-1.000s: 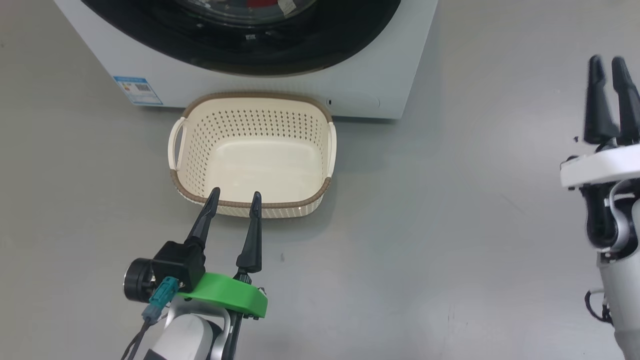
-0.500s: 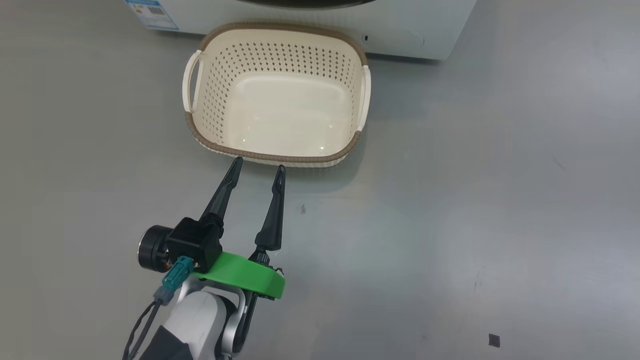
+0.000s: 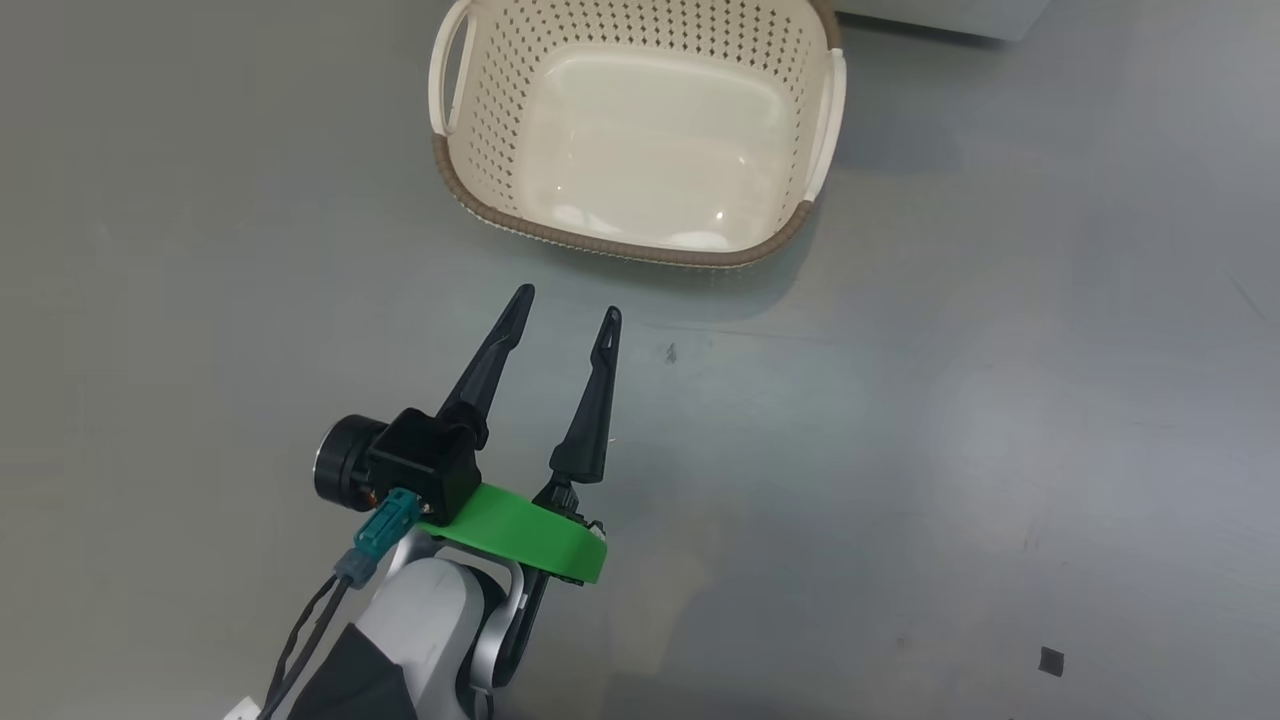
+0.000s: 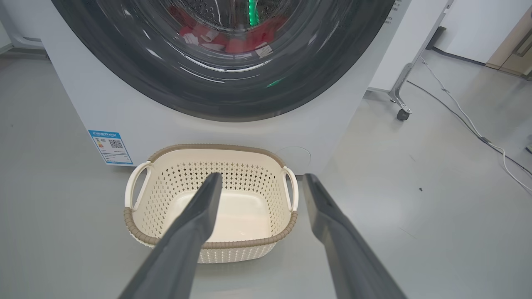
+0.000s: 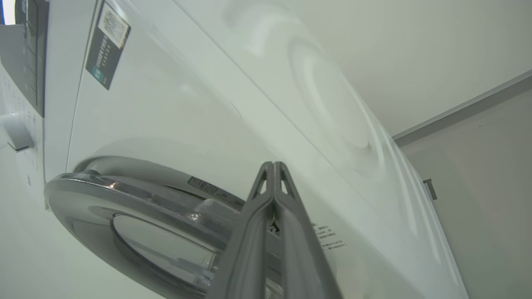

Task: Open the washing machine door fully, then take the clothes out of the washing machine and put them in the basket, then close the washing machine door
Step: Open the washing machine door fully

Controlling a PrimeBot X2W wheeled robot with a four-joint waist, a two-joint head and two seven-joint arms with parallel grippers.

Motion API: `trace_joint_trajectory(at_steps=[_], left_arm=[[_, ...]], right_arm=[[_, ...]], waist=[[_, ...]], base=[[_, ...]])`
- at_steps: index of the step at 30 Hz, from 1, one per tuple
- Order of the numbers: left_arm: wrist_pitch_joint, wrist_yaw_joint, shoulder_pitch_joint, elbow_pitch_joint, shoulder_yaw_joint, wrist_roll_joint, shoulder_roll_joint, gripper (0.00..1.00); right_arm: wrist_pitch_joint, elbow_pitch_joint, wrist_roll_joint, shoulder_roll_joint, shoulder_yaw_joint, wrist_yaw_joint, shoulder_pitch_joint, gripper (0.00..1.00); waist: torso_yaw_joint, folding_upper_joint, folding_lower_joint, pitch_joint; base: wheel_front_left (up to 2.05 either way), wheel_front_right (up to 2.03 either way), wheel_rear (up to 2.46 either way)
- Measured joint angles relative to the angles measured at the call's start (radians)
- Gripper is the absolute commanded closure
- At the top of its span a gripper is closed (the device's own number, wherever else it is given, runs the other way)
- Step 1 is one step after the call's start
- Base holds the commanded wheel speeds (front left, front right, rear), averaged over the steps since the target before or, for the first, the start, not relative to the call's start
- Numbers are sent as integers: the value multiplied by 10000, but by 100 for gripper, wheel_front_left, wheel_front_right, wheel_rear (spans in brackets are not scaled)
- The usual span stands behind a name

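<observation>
Currently we open the door point(image 5: 104, 187): right gripper point(image 5: 273, 165) clenched empty, left gripper point(image 3: 568, 304) spread; next we likely hook its rim.

cream basket point(image 4: 216, 146) upright just before white washing machine point(image 4: 75, 104), red clothes point(image 4: 253, 39) behind its black-rimmed door point(image 4: 232, 99)

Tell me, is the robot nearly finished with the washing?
Nothing looks done: the basket is empty, and the red clothes sit behind the washing machine door. In hand: the shut right end effector points toward the door's rim. Opening, unloading and closing are left.
</observation>
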Motion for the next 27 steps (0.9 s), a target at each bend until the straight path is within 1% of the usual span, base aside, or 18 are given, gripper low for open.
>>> trace_joint_trajectory(at_steps=[2,6,14,17,19,22,24,27], left_arm=[[0,2,-70,4,-98,0,-2,0],[0,2,-147,13,-270,-40,-6,0],[0,2,-218,42,-362,-88,-23,0],[0,2,-220,84,-284,-88,-35,0],[0,2,-220,84,-265,-88,-35,0],[0,2,-220,92,-265,-90,-38,0],[0,2,-223,136,-303,-90,-40,0],[0,2,-230,194,-339,-184,-42,0]], right_arm=[[240,142,228,8,-61,-63,-315,100],[811,483,894,123,-263,-372,-832,100],[1774,995,1724,94,-355,-616,-1663,100],[2211,1237,2345,372,-372,-644,-1833,100],[2491,1360,2500,458,-313,-706,-1885,100],[2886,1544,2763,460,-339,-897,-2139,100],[3060,1588,2847,426,-366,-1039,-2296,100],[3252,1741,2895,295,-407,-1116,-2365,100]], waist=[[141,0,0,127],[401,0,0,355],[855,0,-1,656],[958,0,-1,715],[1005,0,-1,733],[1071,0,-1,759],[1111,0,-1,785],[1201,0,-1,816]], base=[[0,0,0],[0,0,0],[0,0,0],[0,0,0],[0,0,0],[0,0,0],[0,0,0],[0,0,0]])
